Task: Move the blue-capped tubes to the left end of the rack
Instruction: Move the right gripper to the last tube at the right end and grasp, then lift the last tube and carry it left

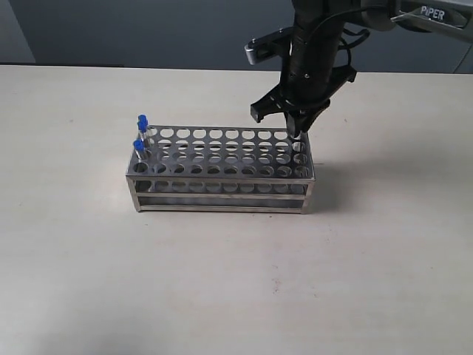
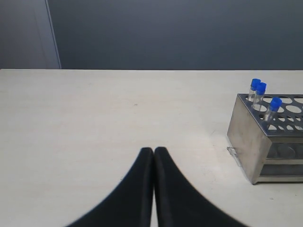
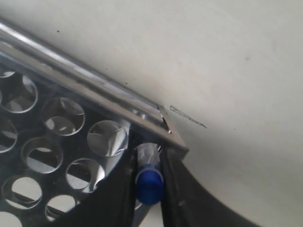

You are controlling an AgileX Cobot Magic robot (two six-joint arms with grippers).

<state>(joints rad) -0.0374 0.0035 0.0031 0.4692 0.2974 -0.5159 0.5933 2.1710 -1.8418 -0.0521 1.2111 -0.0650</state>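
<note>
Blue-capped tubes point(image 2: 261, 89): three stood at left end of rack point(image 1: 222, 181), so that part looked done. Fourth tube point(image 3: 150, 182) sat in far right corner hole; one left to move. Left claw point(image 2: 154, 156) was squeezed closed, nothing in it, over table point(image 2: 94, 118), well apart from rack. Right claw point(image 1: 298, 127) pointed down at far right corner, fingers point(image 3: 189, 198) pressed on both sides of Fourth tube's cap, gripping it. Tube looked not lifted yet.

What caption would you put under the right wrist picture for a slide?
Right gripper closed on a blue-capped tube at the rack's corner hole.
</note>
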